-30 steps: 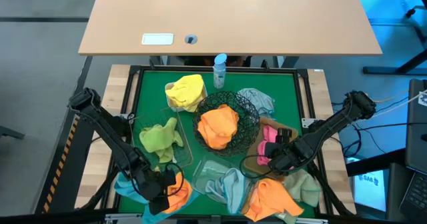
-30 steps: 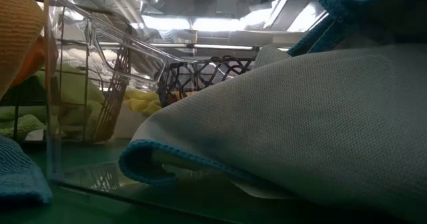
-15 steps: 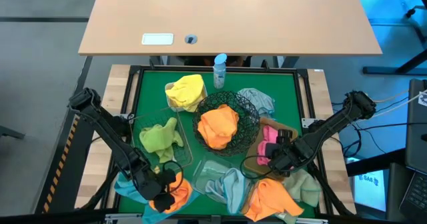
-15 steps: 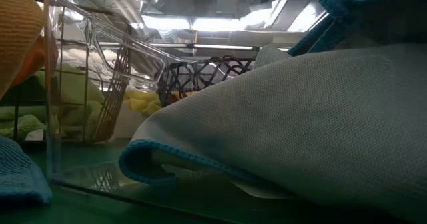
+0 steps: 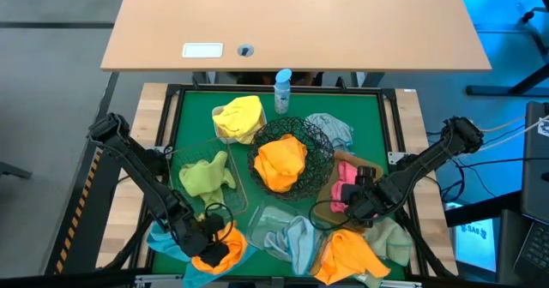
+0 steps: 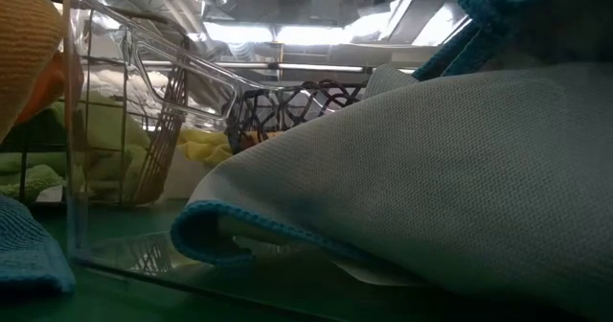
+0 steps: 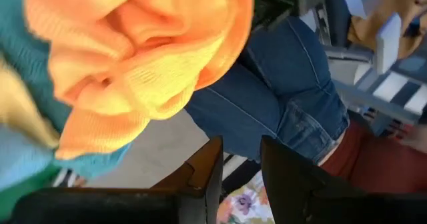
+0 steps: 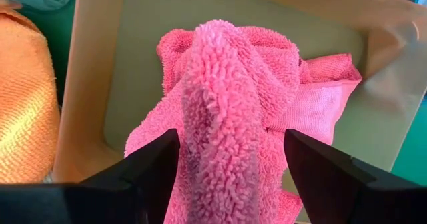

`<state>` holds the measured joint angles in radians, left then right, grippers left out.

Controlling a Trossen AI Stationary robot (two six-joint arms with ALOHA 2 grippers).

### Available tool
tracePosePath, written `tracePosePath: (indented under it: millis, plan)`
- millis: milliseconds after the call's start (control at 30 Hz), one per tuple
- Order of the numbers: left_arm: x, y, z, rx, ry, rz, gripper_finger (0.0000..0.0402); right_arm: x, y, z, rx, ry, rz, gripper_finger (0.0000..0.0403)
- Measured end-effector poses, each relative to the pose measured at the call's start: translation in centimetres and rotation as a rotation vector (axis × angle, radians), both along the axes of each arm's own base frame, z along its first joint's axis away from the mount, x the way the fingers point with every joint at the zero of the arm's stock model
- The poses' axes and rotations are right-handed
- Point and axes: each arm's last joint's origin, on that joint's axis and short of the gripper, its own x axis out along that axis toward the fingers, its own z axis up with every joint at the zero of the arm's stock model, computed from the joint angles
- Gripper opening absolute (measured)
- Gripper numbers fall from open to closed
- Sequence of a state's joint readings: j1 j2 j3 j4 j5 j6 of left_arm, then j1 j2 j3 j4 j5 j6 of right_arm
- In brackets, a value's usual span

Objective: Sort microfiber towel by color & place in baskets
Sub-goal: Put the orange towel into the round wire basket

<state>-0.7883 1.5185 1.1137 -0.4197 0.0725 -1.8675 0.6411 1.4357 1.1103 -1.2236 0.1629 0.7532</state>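
Note:
My left gripper [image 5: 208, 237] [image 7: 241, 177] hovers at the table's near left corner, narrowly open and empty. It is beside an orange towel [image 5: 219, 252] [image 7: 147, 57] that lies on a blue towel [image 5: 159, 237]. My right gripper [image 5: 350, 204] [image 8: 232, 144] is open over the tan tray [image 5: 371, 170] [image 8: 87, 84]. Its fingers stand on either side of a raised fold of the pink towel [image 5: 343, 185] [image 8: 227, 84], which lies in that tray. Whether they touch the fold, I cannot tell.
The black wire bowl [image 5: 322, 147] holds an orange towel, the wire basket [image 5: 176, 155] a green one, the white tub [image 5: 238, 117] a yellow one. A light blue towel [image 5: 296, 237] [image 6: 431, 188] lies in the clear tray [image 6: 96, 121]. More towels [image 5: 347, 254] lie at the near right. A spray bottle [image 5: 282, 91] stands at the far edge. A person in jeans [image 7: 280, 104] is beyond the near edge.
My left gripper has turned in place, so more of the orange towel at the near left corner shows. The right arm and the pink towel have kept still.

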Motion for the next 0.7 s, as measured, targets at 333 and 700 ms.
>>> tracePosePath:
  millis: [333, 700]
  plan:
    - [-0.2, 0.0, -0.1, -0.079, 0.127, 0.085, 0.0179, 0.0, 0.0, 0.0, 0.000, 0.000, 0.000, 0.0268]
    - [0.1, -1.4, -2.5, -0.063, 0.228, 0.132, 0.0198, 0.0, 0.0, 0.0, 0.000, 0.000, 0.000, 0.0268]
